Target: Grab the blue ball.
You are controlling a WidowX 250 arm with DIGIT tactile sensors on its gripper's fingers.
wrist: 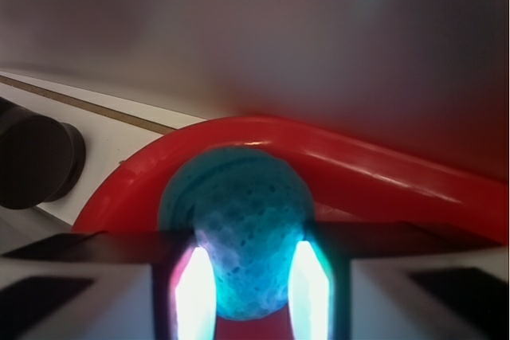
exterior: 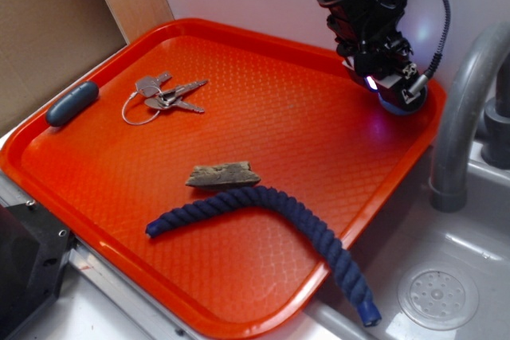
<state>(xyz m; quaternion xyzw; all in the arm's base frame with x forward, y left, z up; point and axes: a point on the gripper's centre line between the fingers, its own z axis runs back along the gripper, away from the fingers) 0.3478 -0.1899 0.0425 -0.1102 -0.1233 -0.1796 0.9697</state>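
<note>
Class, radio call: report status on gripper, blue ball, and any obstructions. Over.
Gripper down at the tray's far right corner, fingers either side of the blue ball; firm grip unconfirmed. Nothing in the way: keys, rope, wood piece well apart. Over.

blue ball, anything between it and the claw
Nothing visible does. In the wrist view the blue ball already sits between the claw fingers, in the far right corner of the orange tray; keys, wood and rope lie well away.
</note>
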